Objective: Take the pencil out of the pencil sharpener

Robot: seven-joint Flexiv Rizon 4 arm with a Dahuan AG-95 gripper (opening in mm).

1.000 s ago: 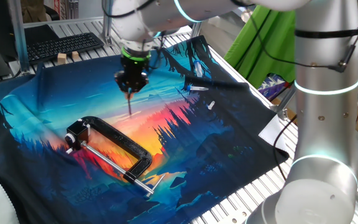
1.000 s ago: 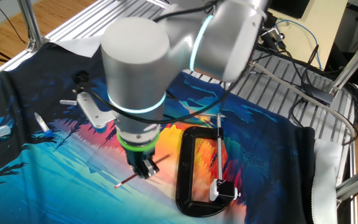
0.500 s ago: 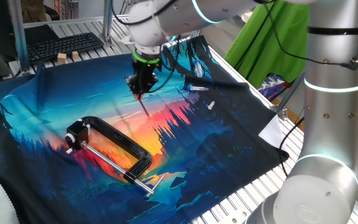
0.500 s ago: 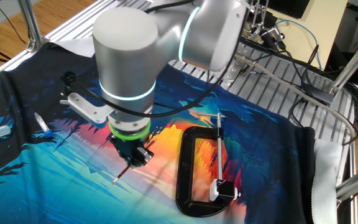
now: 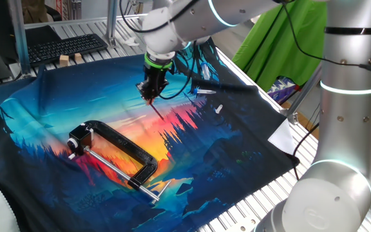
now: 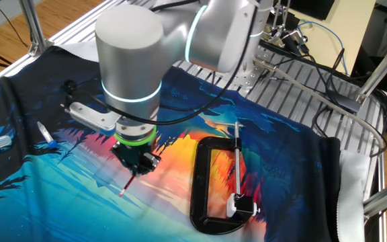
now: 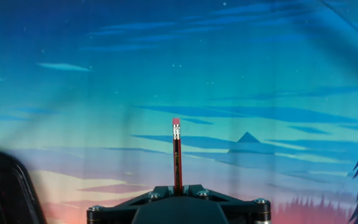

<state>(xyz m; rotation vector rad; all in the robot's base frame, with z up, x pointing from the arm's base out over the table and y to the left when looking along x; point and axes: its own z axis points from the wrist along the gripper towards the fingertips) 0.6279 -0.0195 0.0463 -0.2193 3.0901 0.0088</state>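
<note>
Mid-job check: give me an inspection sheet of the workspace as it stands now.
Surface: printed sunset-forest cloth over a slatted metal table.
Job's things: pencil held clear of the cloth, eraser end pointing away from the hand; pencil sharpener not picked out in any view.
Clutter: black C-clamp lying flat; small silvery bits near the cloth's far edge.
End effector: end effector shut on the pencil, above the cloth and apart from the clamp.
Cables: loose cables across the slats beyond the cloth.
Surroundings: keyboard, green fabric.
</note>
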